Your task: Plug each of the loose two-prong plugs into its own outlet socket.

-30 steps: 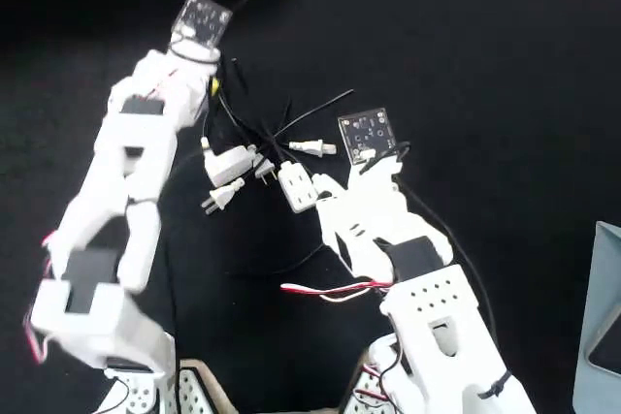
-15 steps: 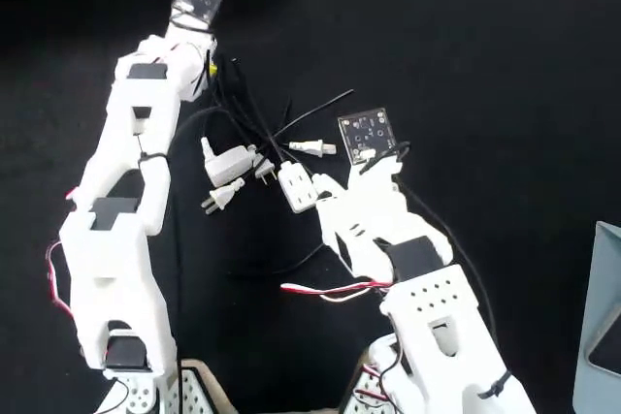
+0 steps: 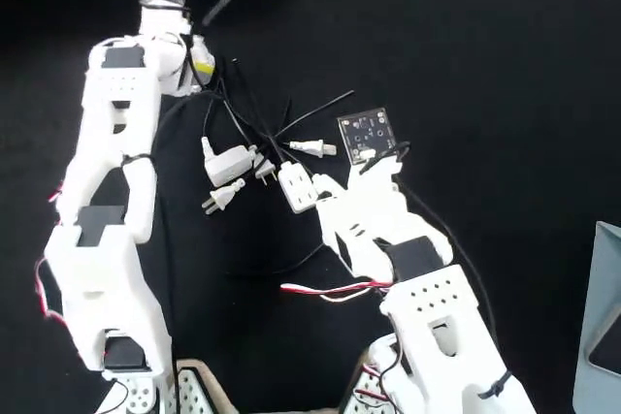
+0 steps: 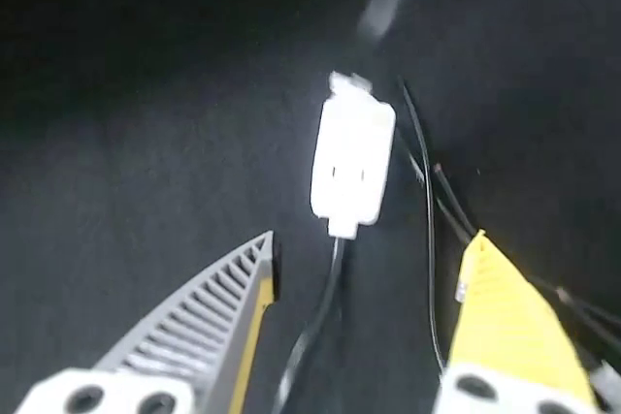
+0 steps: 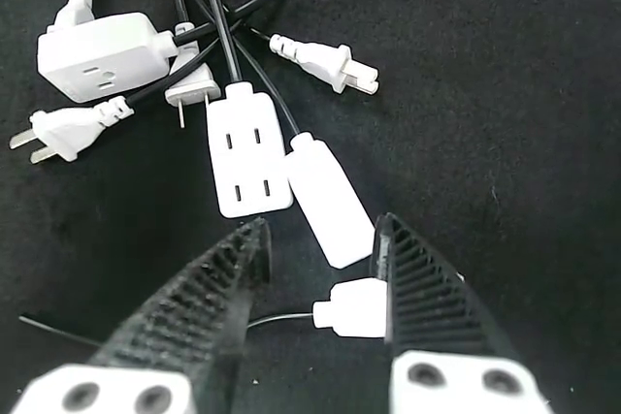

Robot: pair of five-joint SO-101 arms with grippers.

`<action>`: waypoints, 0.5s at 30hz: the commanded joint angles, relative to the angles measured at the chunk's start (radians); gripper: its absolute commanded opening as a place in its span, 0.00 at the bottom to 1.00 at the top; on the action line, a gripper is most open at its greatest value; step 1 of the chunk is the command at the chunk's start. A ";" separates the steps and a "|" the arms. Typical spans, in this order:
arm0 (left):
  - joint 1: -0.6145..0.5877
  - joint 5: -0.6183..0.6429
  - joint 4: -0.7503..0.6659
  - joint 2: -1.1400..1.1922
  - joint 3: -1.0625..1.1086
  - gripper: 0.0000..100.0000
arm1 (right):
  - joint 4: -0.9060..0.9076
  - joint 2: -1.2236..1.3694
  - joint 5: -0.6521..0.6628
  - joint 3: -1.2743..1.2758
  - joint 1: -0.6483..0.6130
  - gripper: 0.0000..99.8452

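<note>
- Pincer of the left arm [image 4: 374,239]: spread wide and holding nothing, over the far left part of the black surface [image 3: 505,94]. A white outlet block [image 4: 351,157] lies on the surface just ahead of its fingers, with its cord trailing back between them.
- Mid-surface, among tangled black cords: a cube adapter [image 3: 228,164] with one loose two-prong plug [image 3: 221,199] just beside it. A second plug [image 5: 189,89] lies just beside the flat outlet strip [image 3: 298,186], and a third plug [image 3: 310,148] lies apart beyond them.
- Pincer of the right arm [image 5: 320,230]: open and gripping nothing, just beside the strip. An oblong white outlet block lies with its end between the fingertips.
</note>
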 commanded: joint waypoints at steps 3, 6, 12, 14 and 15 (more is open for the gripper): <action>0.002 0.006 0.204 -0.170 -0.051 0.30 | -0.014 -0.015 0.012 -0.004 0.009 0.18; 0.018 0.006 0.290 -0.210 -0.051 0.30 | -0.014 -0.015 0.012 -0.004 0.009 0.18; 0.064 0.008 0.471 -0.293 -0.051 0.30 | -0.014 -0.015 0.012 -0.004 0.009 0.18; 0.077 0.008 0.522 -0.331 -0.051 0.30 | -0.014 -0.015 0.012 -0.004 0.009 0.18; 0.079 0.008 0.546 -0.354 -0.051 0.30 | -0.014 -0.015 0.012 -0.004 0.009 0.18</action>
